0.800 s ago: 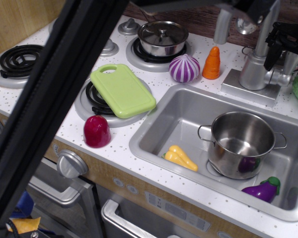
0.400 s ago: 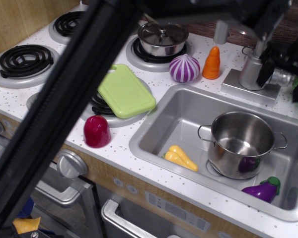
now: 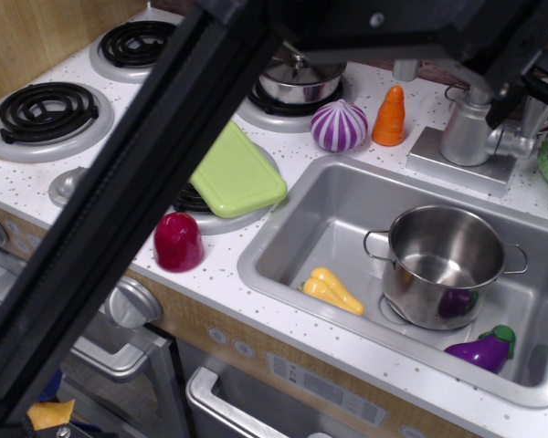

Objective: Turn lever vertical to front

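Gripper (image 3: 528, 73) fingers straddle the lever (image 3: 532, 117), which stands upright on its stub just right of the faucet body (image 3: 466, 132), though whether they pinch it I cannot tell, so the forward turn looks not yet made.

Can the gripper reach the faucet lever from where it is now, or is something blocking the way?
Probably yes. The gripper already hangs right beside the lever, and nothing stands between them.
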Controlling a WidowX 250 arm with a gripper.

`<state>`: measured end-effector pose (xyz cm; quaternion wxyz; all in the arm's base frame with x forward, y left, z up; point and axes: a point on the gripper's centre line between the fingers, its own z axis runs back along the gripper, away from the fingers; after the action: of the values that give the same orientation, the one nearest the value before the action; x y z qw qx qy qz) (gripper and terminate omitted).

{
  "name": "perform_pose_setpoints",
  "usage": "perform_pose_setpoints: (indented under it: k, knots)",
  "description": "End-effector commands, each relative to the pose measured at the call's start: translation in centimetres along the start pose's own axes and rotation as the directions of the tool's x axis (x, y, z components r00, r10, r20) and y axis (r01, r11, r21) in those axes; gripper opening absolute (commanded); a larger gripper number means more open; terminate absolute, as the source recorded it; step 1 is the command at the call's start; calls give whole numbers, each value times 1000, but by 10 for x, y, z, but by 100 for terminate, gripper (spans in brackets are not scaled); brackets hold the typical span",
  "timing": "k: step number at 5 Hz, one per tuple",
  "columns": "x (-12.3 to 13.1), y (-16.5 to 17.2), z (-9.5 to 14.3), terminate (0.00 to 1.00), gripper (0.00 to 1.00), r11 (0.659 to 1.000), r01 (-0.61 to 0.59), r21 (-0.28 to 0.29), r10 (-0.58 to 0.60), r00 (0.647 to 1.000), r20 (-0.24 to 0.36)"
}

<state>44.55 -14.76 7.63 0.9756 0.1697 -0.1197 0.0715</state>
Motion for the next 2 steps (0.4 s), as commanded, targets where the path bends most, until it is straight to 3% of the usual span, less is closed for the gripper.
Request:
perform_pose_setpoints:
  k: [1,2]
  knots:
    - [25,7,28,0,100,999,-30,-39,36,983,179]
    - [33,9,25,0,100,999,-15,-52,25,979,204]
